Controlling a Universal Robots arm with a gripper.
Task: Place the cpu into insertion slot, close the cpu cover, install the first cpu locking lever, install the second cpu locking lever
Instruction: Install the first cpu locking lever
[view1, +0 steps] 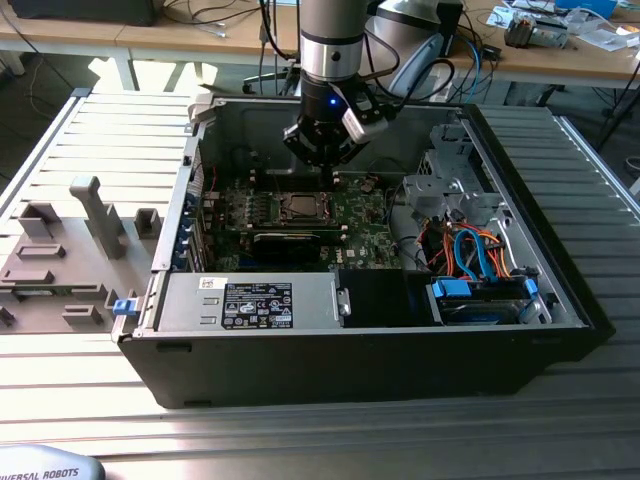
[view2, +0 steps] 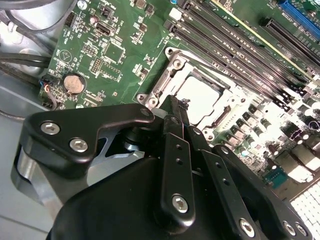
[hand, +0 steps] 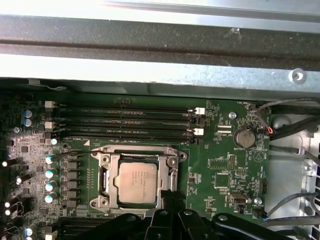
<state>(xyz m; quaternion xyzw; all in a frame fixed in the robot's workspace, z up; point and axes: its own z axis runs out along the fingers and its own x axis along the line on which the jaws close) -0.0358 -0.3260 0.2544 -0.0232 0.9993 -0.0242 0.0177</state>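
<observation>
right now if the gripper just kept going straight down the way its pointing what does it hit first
Most likely the edge of the cpu cover, closed over the cpu in the insertion slot. The gripper has its fingertips together, aimed at that frame's rim; how far above it hangs is unclear.

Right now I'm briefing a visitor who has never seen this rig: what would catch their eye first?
The open computer case on the ribbed table, with the arm reaching down into it. Next, the gripper, fingers together, right at the edge of the insertion slot on the green board. There the silver cpu lies seated, with the cpu cover down around it.
</observation>
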